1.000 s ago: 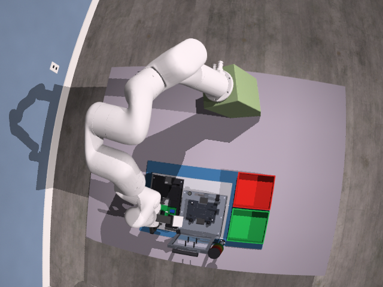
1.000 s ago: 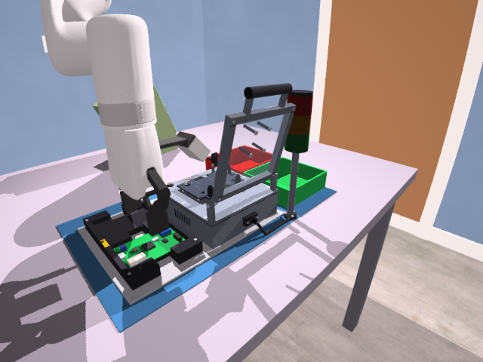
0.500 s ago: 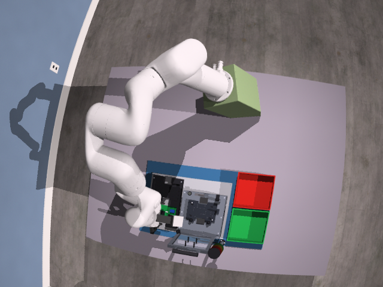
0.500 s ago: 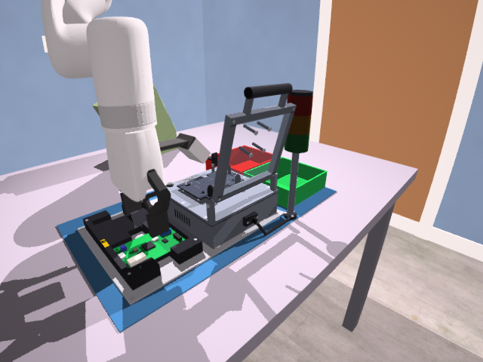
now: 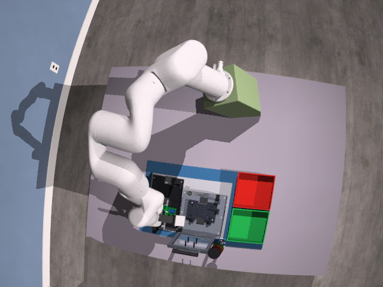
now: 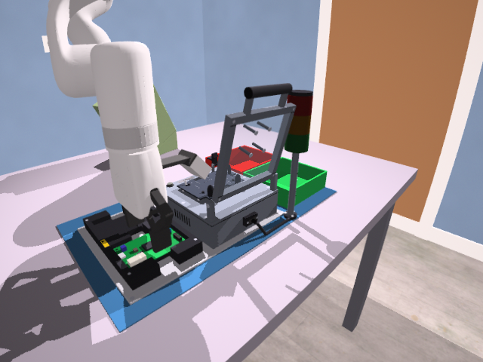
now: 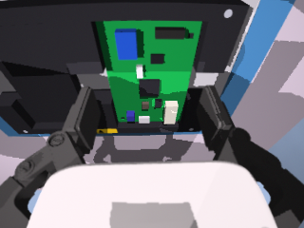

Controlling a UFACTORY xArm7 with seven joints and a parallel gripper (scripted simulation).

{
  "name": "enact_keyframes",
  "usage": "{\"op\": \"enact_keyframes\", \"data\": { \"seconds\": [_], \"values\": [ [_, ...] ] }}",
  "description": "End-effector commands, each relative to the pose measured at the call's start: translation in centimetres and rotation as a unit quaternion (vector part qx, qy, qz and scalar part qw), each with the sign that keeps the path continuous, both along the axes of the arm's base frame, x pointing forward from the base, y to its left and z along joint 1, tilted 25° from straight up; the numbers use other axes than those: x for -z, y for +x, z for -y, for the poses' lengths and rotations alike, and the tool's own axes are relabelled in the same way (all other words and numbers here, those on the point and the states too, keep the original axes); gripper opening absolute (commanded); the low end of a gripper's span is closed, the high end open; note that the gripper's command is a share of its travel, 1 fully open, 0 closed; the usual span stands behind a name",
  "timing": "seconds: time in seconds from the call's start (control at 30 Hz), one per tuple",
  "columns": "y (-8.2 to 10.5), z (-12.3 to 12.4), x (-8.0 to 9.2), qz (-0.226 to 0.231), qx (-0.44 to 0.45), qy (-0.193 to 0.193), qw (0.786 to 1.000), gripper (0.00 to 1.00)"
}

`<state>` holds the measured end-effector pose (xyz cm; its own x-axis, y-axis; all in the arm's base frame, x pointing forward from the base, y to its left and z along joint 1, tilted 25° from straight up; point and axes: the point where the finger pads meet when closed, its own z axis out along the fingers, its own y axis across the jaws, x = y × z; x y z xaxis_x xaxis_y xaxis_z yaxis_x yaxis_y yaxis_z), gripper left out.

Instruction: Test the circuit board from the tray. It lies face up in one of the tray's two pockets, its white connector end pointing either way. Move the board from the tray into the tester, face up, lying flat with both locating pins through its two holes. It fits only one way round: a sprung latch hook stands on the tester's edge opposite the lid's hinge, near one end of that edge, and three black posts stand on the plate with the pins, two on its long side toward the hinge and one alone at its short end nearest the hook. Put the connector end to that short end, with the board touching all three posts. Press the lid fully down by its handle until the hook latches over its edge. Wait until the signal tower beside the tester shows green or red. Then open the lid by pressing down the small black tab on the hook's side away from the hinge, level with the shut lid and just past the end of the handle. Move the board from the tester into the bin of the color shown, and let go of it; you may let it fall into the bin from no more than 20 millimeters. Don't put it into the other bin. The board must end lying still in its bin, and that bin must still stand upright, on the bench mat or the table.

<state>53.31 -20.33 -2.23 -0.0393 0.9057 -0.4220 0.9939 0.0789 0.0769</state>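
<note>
This is an electronics test station in a plain workroom. On the pale tabletop (image 6: 351, 187) a blue bench mat (image 6: 117, 311) carries a board tray (image 6: 132, 286), a lidded tester (image 6: 218, 229), a signal tower (image 6: 298, 121) and red (image 6: 234, 157) and green (image 6: 308, 181) sorting bins. Blue walls (image 6: 218, 50), a brown door (image 6: 394, 89) and grey plank flooring (image 6: 409, 280) surround it.

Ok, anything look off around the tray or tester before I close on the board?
Nothing stands out. The board lies flat in its tray pocket, the open gripper straddles it, and the tester lid stands raised.
</note>
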Motion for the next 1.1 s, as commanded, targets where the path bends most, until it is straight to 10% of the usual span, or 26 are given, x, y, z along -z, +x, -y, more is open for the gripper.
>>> {"op": "enact_keyframes", "data": {
  "seconds": [0.0, 1.07],
  "values": [
    [0.3, 0.3, 0.7, 0.002, -0.001, 0.000, 1.000, 1.00],
    [0.5, 0.9, 1.9, 0.002, -0.001, 0.000, 1.000, 1.00]
  ]
}}
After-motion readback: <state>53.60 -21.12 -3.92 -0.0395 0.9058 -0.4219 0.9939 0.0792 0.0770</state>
